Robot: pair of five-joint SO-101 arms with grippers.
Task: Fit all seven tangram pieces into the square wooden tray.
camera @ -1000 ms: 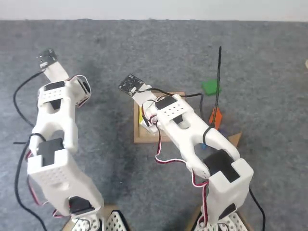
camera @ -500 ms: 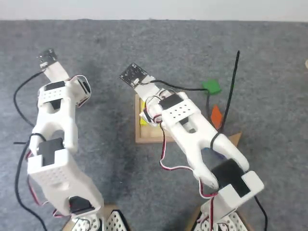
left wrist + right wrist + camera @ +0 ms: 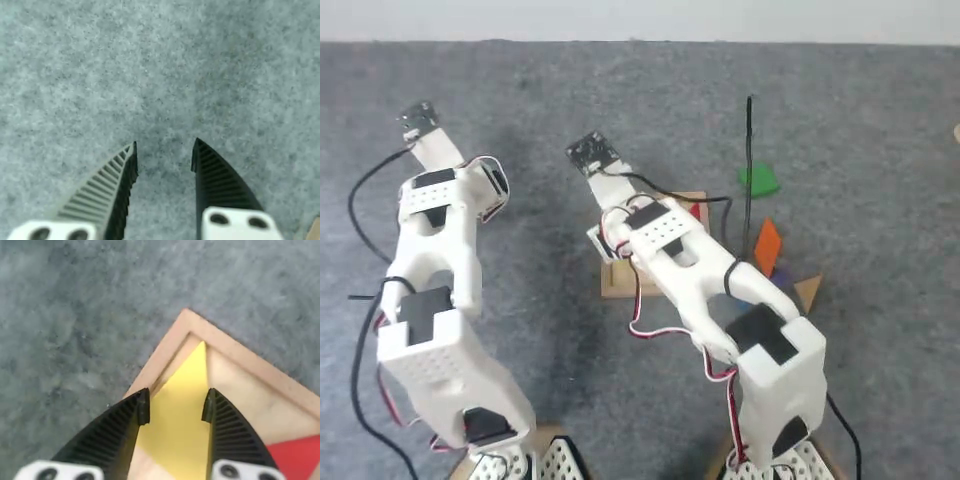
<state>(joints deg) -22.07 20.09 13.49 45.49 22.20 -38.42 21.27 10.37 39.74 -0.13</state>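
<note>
The square wooden tray lies under my right gripper, which is open just above one tray corner. A yellow triangle lies flat in that corner, its tip between the fingers, and a red piece lies beside it in the tray. In the high view the right arm covers most of the tray, with a bit of the red piece showing. A green piece, an orange piece, a purple piece and a tan triangle lie on the carpet to the tray's right. My left gripper hangs open over bare carpet.
Grey carpet covers the table. The left arm stands far left of the tray. A black cable rises from the right arm near the green piece. The back wall's pale edge runs along the far side.
The right arm has swung left and closer over the tray, now hiding the yellow triangle in the high view. Its black cable swayed right, then back left. The left arm has stayed still.
</note>
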